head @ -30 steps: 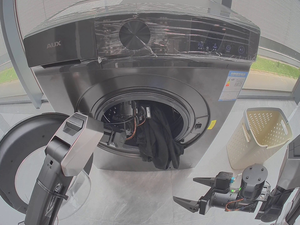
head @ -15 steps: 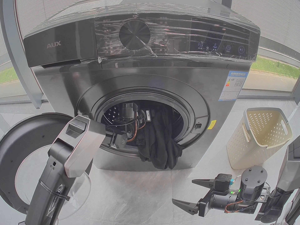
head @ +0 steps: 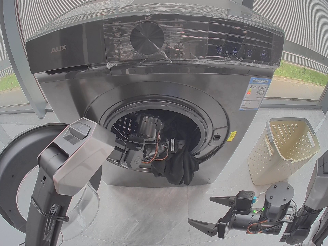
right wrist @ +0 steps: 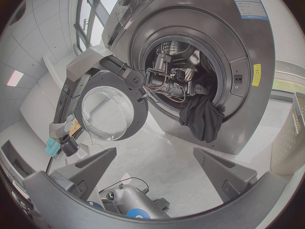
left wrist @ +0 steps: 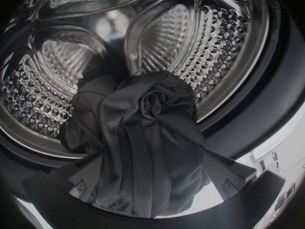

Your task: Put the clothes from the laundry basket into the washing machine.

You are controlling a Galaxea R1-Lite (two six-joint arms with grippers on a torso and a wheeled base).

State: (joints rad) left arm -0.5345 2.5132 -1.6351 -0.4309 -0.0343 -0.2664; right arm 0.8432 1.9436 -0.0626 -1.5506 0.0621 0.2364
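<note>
Left gripper at washer mouth, jaws spread wide, garment bunched between them, seemingly unclamped. Garment partly in drum, rest hanging over rim outside. Risk: hanging weight drags garment onto floor. Right gripper wide open, empty, near basket.

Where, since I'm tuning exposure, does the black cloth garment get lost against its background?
Head view: the black cloth garment merges into the shadow behind it. Left wrist view: the shiny perforated steel drum outlines its folds. Right wrist view: its hanging end stands out against the grey metal washing machine front.
</note>
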